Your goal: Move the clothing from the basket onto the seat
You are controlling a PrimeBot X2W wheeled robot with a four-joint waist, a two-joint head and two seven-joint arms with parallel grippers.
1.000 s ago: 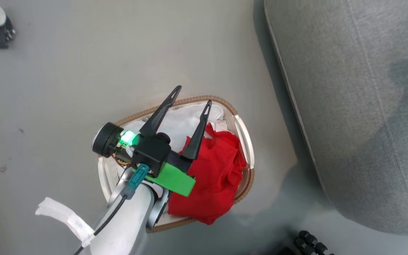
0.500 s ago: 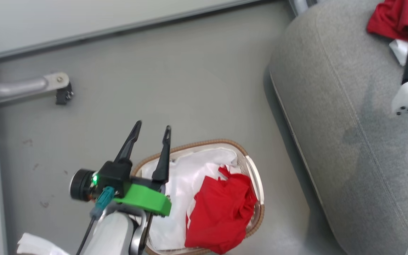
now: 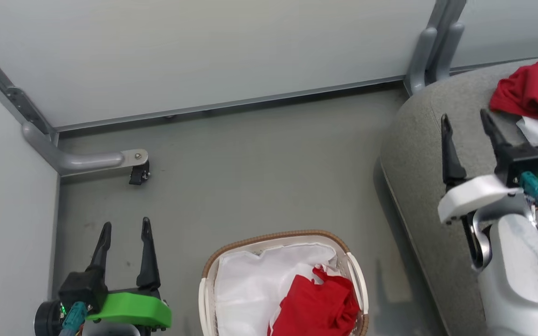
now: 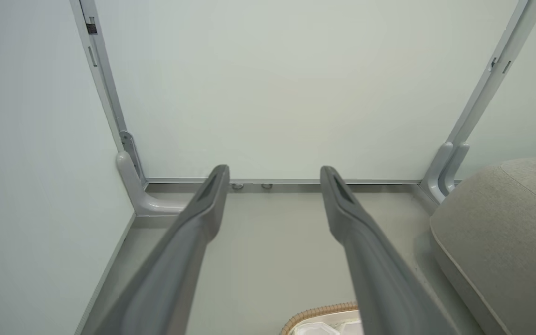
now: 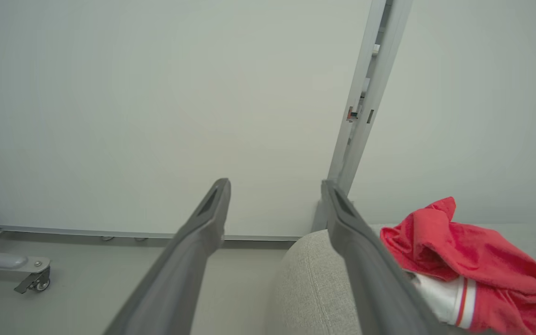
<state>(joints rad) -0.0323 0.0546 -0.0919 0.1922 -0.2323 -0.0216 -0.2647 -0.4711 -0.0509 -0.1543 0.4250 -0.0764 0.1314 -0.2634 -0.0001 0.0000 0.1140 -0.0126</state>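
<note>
A red garment (image 3: pixel 318 305) lies in the right half of the basket (image 3: pixel 206 280), on its white cloth liner (image 3: pixel 250 284). Another red garment with a white, red-striped part (image 3: pixel 533 91) (image 5: pixel 463 260) rests on the grey seat (image 3: pixel 418 154) (image 5: pixel 310 288) at the far right. My left gripper (image 3: pixel 125 226) (image 4: pixel 273 173) stands open and empty over the floor, left of the basket. Over the seat's left edge my right gripper (image 3: pixel 465 119) (image 5: pixel 275 186) is open and empty, a little left of the garment there.
Pale wall panels close off the back and left. A grey frame foot with a castor (image 3: pixel 138 173) (image 5: pixel 33 283) stands on the floor at the back left. An upright grey post (image 3: pixel 430 46) rises behind the seat. Bare grey floor (image 3: pixel 259 172) lies between basket and wall.
The head camera has tilted up, so the basket sits lower in view. My left gripper has come out from above the basket to its left. My right gripper now shows over the seat.
</note>
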